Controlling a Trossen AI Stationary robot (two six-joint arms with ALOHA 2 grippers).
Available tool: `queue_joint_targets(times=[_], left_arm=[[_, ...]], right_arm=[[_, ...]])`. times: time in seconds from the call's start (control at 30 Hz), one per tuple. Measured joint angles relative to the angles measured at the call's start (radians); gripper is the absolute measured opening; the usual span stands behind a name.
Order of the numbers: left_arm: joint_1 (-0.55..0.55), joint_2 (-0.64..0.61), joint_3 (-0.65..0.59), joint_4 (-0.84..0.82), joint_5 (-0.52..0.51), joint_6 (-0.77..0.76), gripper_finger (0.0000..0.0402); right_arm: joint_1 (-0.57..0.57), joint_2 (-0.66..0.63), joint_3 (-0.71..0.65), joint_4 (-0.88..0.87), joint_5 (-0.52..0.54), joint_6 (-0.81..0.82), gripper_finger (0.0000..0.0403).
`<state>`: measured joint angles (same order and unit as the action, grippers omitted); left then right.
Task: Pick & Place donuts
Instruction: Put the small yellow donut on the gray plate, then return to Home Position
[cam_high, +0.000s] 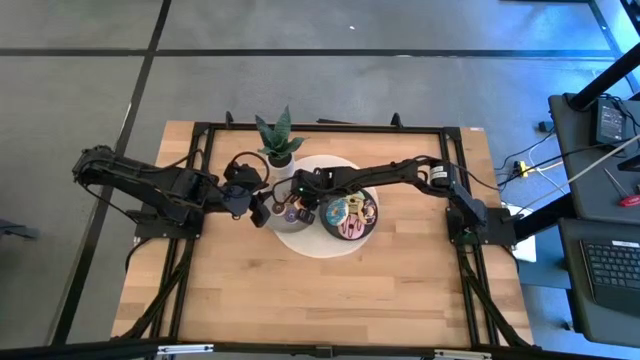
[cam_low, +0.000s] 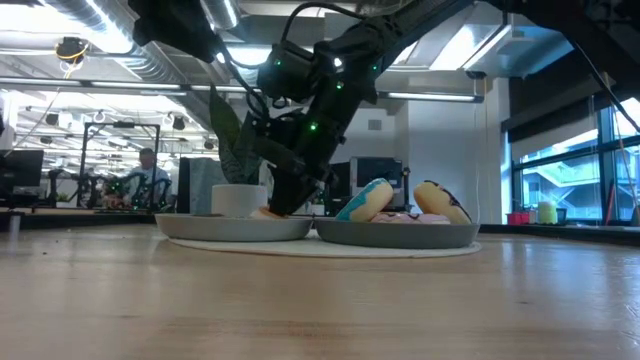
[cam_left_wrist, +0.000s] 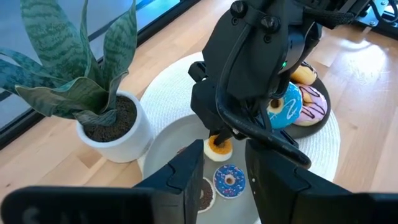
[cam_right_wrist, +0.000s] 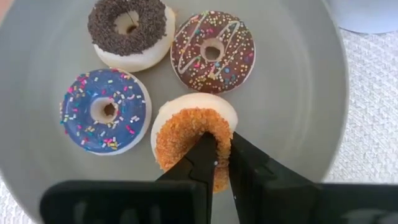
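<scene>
A grey plate (cam_right_wrist: 311, 93) on the white mat holds several small donuts: one with dark sprinkles (cam_right_wrist: 130, 31), a brown one (cam_right_wrist: 212, 51), a blue one (cam_right_wrist: 106, 111) and an orange-topped one (cam_right_wrist: 186, 130). My right gripper (cam_right_wrist: 219, 146) reaches down into this plate from the table's right and is shut on the orange donut. My left gripper (cam_left_wrist: 225, 186) hovers open just left of the plate, above it, with nothing between its fingers. A second, darker plate (cam_high: 350, 232) to the right carries larger donuts (cam_left_wrist: 285, 107). My right gripper pinches the orange donut's ring wall (cam_right_wrist: 221, 163) on the side nearest the gripper. One finger (cam_right_wrist: 202, 158) sits in the hole and the other (cam_right_wrist: 245, 162) outside. The fingers slant down from the table's right. The donut sits tilted, low over the plate; whether it touches the plate I cannot tell.
A potted plant (cam_high: 280, 150) in a white pot (cam_left_wrist: 115, 127) stands just behind the plates on the far left of the round mat (cam_high: 315, 245). Bare wooden table lies toward the near edge. A black frame rings the table.
</scene>
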<state>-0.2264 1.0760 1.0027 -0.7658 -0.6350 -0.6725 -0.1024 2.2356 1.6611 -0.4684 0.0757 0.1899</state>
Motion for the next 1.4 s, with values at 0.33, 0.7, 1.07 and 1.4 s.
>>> queue_joint_targets(times=[0.33, 0.7, 1.07, 1.4], left_arm=[[0.0, 0.0, 0.0, 0.003, -0.001, 0.006, 0.0114], [0.0, 0.0, 0.0, 0.003, -0.002, 0.006, 0.0117], [0.0, 0.0, 0.0, -0.001, -0.006, 0.032, 0.0118], [0.029, -0.145, -0.102, 0.133, -0.005, 0.05, 0.0115]], right_arm=[[-0.005, 0.0, 0.0, -0.008, -0.078, 0.015, 0.011], [-0.032, 0.0, 0.082, -0.092, -0.072, 0.014, 0.0161], [-0.031, -0.035, 0.198, -0.311, -0.071, 0.002, 0.0162], [-0.021, -0.429, -0.111, -0.208, -0.234, -0.114, 0.0162]])
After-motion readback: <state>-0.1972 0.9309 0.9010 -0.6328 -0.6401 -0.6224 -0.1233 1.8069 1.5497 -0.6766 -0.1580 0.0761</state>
